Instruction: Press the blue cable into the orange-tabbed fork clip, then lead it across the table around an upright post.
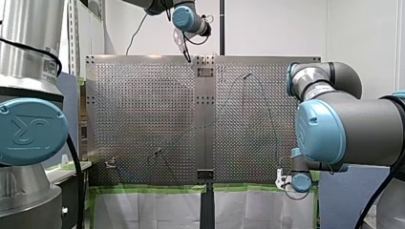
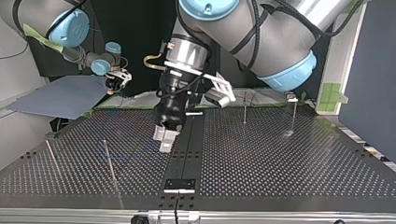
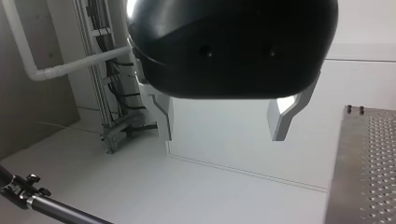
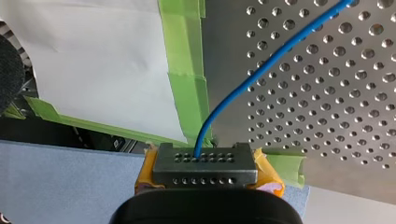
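Observation:
The blue cable (image 4: 261,65) runs over the perforated table (image 4: 336,93) and ends between the yellow pads of my right gripper (image 4: 205,164), which is shut on it at the table's taped edge. In the front view that gripper (image 1: 285,180) sits at the near right corner, and the cable (image 1: 273,125) shows as a thin line looping up the right half. A small clip (image 1: 111,163) stands near the front view's lower left; its colour is too small to tell. My left gripper (image 3: 222,136) hangs open and empty high above the middle of the table's far edge.
Thin upright posts (image 2: 109,161) (image 2: 244,107) stand on the plate, and another clip-topped post (image 2: 293,109) stands at the top view's far right. Green tape (image 4: 184,70) and white sheeting line the edge beside my right gripper. A dark rail (image 2: 184,154) runs down the centre.

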